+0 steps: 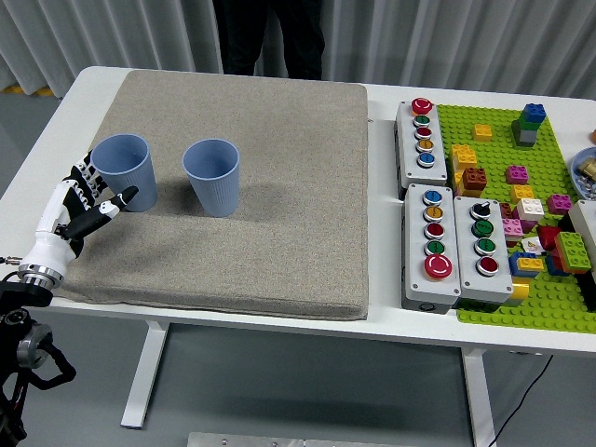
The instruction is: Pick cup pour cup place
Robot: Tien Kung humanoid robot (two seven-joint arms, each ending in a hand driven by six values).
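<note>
On a white desk (84, 88) covered by a grey mat (270, 205), two blue cups (212, 177) stand upright while the left hand (79, 209) hovers beside the left cup (125, 171), fingers (119, 198) spread, holding nothing.

Left hand (82, 207) spread, beside left cup (125, 172)

On the mat (279, 233), two cups (125, 172) (212, 177) stand near the left edge with a narrow gap between them. The mat's middle, right and near part are free. Button boxes (456, 242) and bricks (521, 205) crowd the desk's right side.

Bowl (587, 168) cut by right edge; person (270, 37) cropped.
</note>
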